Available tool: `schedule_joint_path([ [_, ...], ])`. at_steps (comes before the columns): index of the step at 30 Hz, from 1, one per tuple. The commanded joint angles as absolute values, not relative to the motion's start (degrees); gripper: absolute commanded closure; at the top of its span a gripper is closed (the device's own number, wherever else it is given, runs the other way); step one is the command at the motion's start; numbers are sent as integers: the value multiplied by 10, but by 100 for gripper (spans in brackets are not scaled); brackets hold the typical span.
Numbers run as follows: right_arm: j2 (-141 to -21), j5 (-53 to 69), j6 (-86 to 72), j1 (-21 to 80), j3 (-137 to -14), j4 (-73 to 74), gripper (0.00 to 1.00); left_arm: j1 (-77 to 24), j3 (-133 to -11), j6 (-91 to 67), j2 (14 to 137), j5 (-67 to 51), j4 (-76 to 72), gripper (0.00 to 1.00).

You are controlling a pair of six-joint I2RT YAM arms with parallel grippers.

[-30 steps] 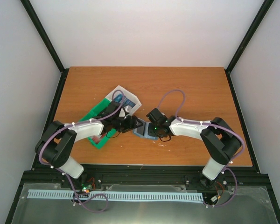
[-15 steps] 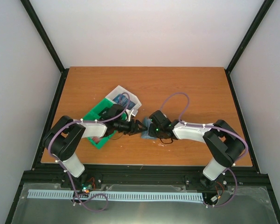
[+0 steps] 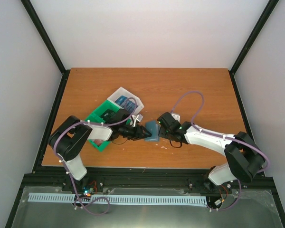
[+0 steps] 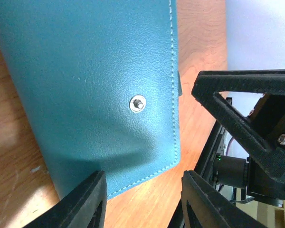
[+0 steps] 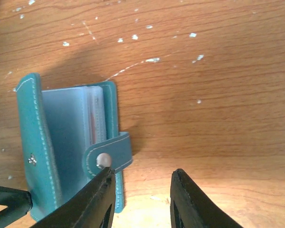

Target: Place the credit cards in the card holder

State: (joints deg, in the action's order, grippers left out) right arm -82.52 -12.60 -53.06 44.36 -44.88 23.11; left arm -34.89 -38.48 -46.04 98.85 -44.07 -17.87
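On the table (image 3: 204, 95) the card holder (image 3: 152, 131) lies half open; the left gripper (image 4: 142, 179) straddles its cover corner, jaws apart, probably to steady it; the right gripper (image 5: 143, 175), also apart, hovers beside the snap tab (image 5: 107, 154)

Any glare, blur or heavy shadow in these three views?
Left wrist: card holder sharp, grain visible; wall behind washed out. Right wrist: bright glare band on the table by the fingers, soft shadow above the card holder. Top: evenly lit, card holder small and soft.
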Motion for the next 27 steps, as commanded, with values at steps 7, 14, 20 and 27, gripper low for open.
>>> schedule_joint_path([
  [7,-846,-101,-447,426,-500,258,58,-391,-468,-407,1016,-337,-63,58],
  [14,-869,-82,-431,426,-517,271,51,-400,-499,-398,1027,-280,2,66],
  [20,-882,-69,-429,426,-520,261,51,-399,-505,-401,999,-288,13,66],
  [27,-866,-58,-429,425,-516,260,50,-400,-517,-398,944,-248,52,50],
])
